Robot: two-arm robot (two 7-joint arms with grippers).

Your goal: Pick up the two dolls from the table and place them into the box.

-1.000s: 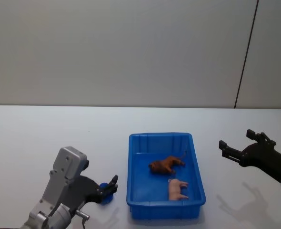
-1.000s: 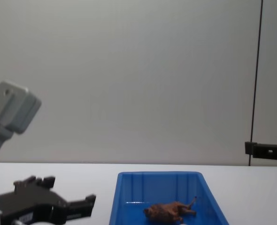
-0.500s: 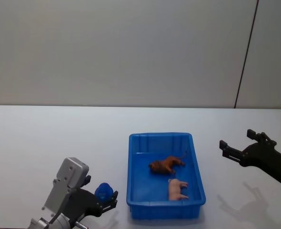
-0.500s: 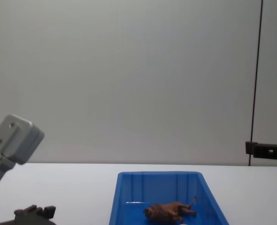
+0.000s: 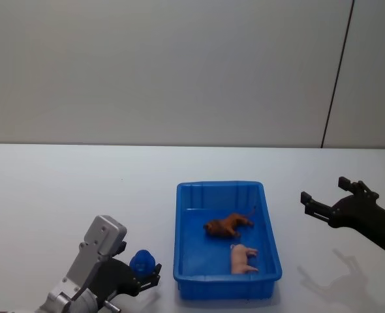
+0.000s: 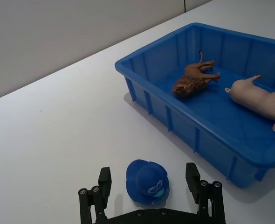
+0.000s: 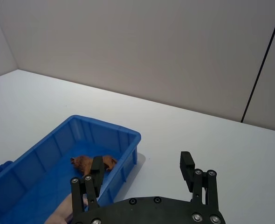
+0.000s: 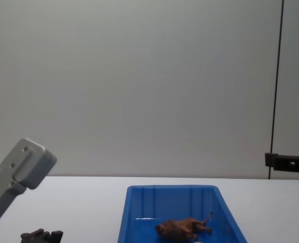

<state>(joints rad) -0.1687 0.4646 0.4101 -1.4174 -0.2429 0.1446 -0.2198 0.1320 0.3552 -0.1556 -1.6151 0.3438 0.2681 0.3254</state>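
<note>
Shaggy brown lion doll [image 5: 228, 225] and pale pink doll [image 5: 244, 257]: both lying inside the bright blue plastic box [image 5: 186, 261], unmoved. White desk [image 5: 62, 189]: wide open margins around the box. Left gripper [image 6: 149, 187]: lower than a second ago, jaws spread, straddling a small blue figure [image 6: 147, 181]. Right gripper [image 5: 324, 201]: unmoved, jaws open, empty, right of the box.

Box [image 6: 212, 140] glossy blue plastic; lion [image 6: 193, 79] rough, matt brown; pink doll [image 6: 261, 100] smooth, slight sheen; table [image 5: 81, 189] matt white; blue toy [image 6: 147, 182] between left gripper [image 6: 149, 183] fingers smooth plastic.
</note>
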